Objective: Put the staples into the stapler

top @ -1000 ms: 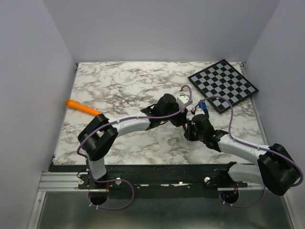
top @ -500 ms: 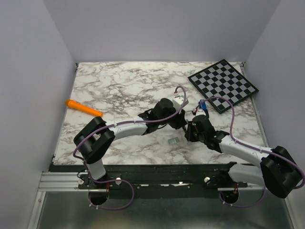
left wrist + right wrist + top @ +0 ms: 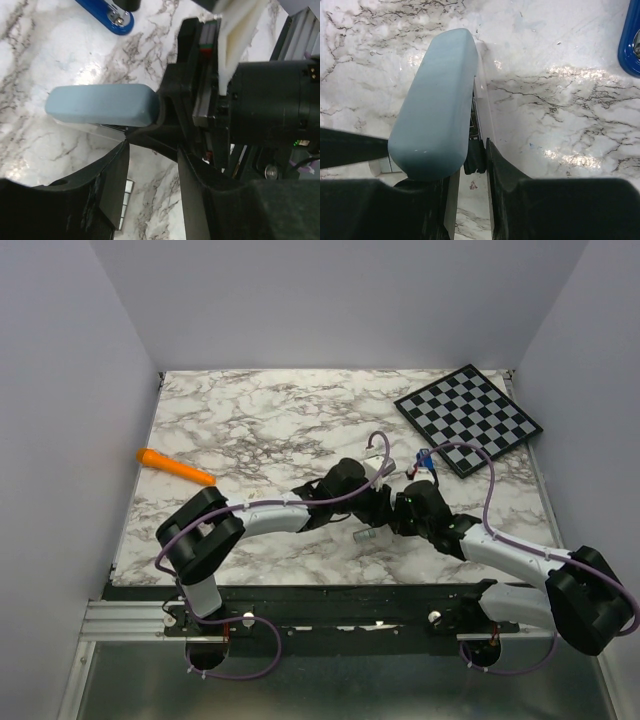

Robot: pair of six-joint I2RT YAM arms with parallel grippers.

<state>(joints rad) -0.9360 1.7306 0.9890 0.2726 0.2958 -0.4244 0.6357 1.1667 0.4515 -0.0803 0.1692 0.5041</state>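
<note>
Clamping the stapler (image 3: 432,100) at its near end, your right pincer (image 3: 470,165) likely braces it so the channel (image 3: 481,115) lies bare for loading; its long axis points straight out ahead of that pincer. Your left pincer (image 3: 152,150) is released and empty, the staples (image 3: 126,202) on the surface (image 3: 50,60) just beneath its tips.

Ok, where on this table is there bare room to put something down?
The far strip of the marble table, between the back wall and the arms, left of the checkerboard, is bare. So is the near-left corner, nearer than the orange pen. The centre-right is crowded: both arms' jaws meet at the stapler, with the staples just in front.
</note>
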